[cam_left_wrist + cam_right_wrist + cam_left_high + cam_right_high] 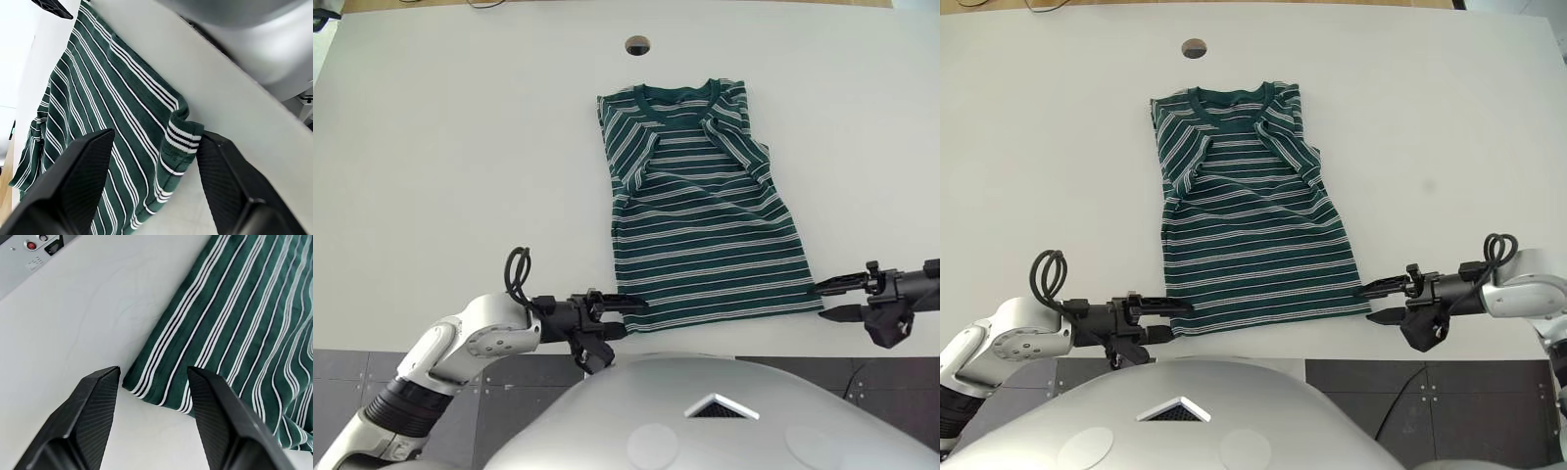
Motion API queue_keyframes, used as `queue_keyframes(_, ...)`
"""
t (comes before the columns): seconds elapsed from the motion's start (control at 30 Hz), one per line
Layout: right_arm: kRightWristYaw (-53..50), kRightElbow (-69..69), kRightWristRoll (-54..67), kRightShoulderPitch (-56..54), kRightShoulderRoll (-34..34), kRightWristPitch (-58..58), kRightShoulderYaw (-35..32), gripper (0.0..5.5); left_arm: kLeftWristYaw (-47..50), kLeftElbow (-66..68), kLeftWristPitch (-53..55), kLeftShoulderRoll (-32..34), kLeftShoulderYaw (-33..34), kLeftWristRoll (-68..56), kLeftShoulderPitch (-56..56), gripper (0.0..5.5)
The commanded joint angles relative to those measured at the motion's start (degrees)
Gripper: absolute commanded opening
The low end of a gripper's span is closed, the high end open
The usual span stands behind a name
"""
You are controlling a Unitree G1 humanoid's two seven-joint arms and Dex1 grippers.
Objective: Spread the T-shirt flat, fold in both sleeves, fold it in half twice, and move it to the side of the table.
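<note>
A green T-shirt with white stripes lies on the white table, collar at the far end, both sleeves folded in over the chest. My left gripper is open at the hem's near left corner, which is slightly bunched between the fingers. My right gripper is open at the hem's near right corner, its fingers on either side of the corner just above the table.
A round cable hole sits in the table beyond the collar. The table's near edge runs just below both grippers. Wide bare table lies left and right of the shirt.
</note>
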Motion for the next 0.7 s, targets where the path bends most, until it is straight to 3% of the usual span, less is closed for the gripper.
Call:
queue_keyframes(0.03,-1.3,2.0,-4.8,0.3,2.0,1.6,3.2,2.36,-1.8,3.8,3.0,1.3,-2.3,6.1,1.5,2.80)
queue_keyframes(0.4,-6.7,8.9,-8.0,-2.4,2.3,-1.4,7.5,0.12,-1.3,4.8,4.3,0.6,-4.4,4.7,0.6,0.74)
queue_keyframes(0.53,-7.9,10.7,-8.1,-3.3,2.2,-2.5,9.2,0.10,-0.4,5.0,4.0,1.1,-4.4,4.8,0.8,0.15)
queue_keyframes(0.6,-7.3,10.4,-4.5,-2.9,1.5,-1.1,11.0,0.10,0.0,5.3,3.9,1.2,-4.5,4.1,1.1,0.12)
queue_keyframes(0.63,-6.7,9.3,-1.7,-2.4,1.0,0.3,12.0,0.10,-0.1,5.4,4.2,1.2,-4.5,3.3,1.2,0.12)
queue_keyframes(0.7,-1.2,-1.5,14.2,1.7,-3.0,14.0,14.4,0.10,-1.0,6.9,5.5,2.1,-2.7,-5.2,1.0,0.12)
